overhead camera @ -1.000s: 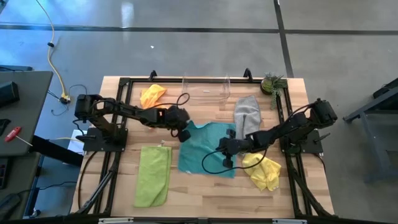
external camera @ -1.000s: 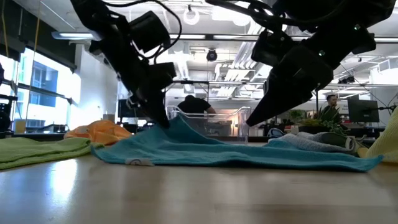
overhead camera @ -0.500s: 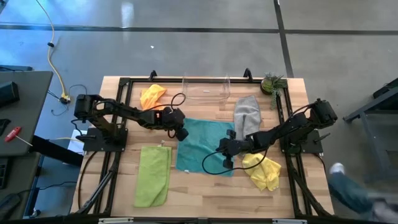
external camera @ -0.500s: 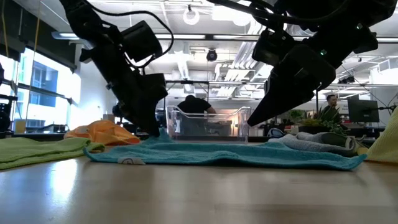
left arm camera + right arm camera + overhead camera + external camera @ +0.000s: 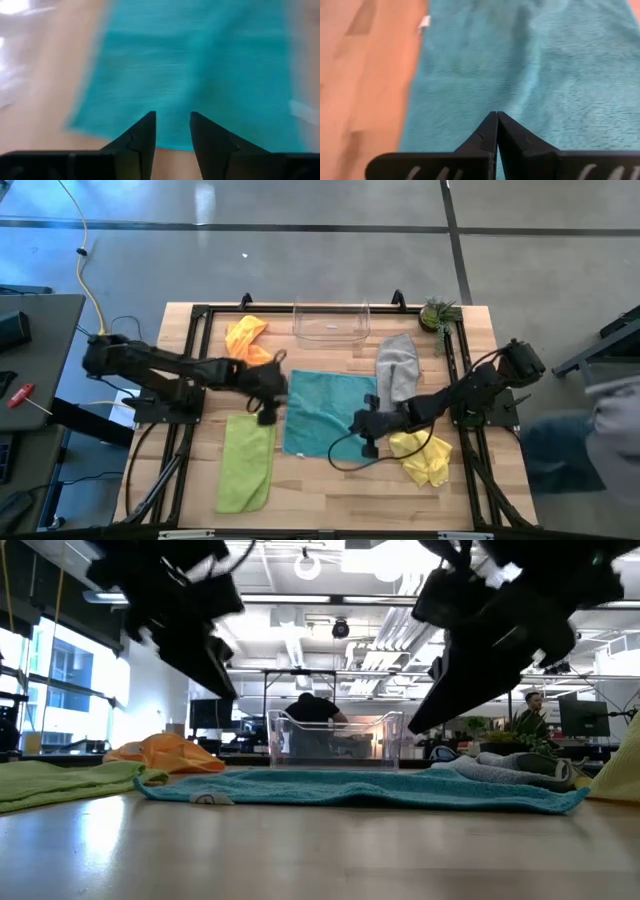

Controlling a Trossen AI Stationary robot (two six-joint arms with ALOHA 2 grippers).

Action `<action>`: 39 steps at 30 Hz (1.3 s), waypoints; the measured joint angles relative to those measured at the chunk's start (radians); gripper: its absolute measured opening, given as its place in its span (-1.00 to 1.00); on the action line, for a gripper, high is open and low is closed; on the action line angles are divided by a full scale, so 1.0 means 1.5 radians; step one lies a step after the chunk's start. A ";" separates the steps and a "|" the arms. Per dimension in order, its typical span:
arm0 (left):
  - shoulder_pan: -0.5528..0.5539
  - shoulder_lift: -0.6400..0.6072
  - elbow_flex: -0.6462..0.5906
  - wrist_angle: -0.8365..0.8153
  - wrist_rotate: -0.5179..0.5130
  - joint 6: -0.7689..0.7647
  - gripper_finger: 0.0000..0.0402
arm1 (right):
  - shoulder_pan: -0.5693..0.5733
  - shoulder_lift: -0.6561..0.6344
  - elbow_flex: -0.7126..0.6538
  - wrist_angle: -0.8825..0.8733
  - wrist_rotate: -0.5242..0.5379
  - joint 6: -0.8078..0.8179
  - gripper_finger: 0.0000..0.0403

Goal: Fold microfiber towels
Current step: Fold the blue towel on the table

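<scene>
Bright even overhead light, ceiling lamps glare in low view, left wrist view w/ heavy motion blur.

Both arms were black throughout, built of slim tubular links joined by blocky, rounded joint housings, each rising from a black base bolted to a dark metal frame at the table's side. A thin black cable looped free beside each forearm and trailed back along the links. The left gripper ended in two matte black fingers, flat-faced and tapering to angled tips, mounted on a broad black crossbar. The right gripper had the same wedge-shaped fingers, each with a small stepped notch along its outer edge, and pale lettering showed faintly on the bar beneath them.
</scene>
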 joint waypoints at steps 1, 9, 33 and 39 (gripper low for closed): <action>-0.026 -0.006 -0.003 0.004 0.026 0.016 -0.52 | 0.010 0.000 0.012 -0.022 0.005 0.003 -1.00; -0.235 0.057 -0.010 0.037 -0.004 0.034 -0.75 | 0.113 0.004 0.068 -0.115 0.037 0.073 -0.93; -0.343 0.270 0.050 0.100 -0.189 0.083 -0.29 | 0.210 0.033 0.071 -0.220 0.016 0.102 -0.31; -0.335 0.279 0.052 0.091 -0.204 0.075 -0.44 | 0.211 0.033 0.092 -0.261 0.012 0.042 -0.32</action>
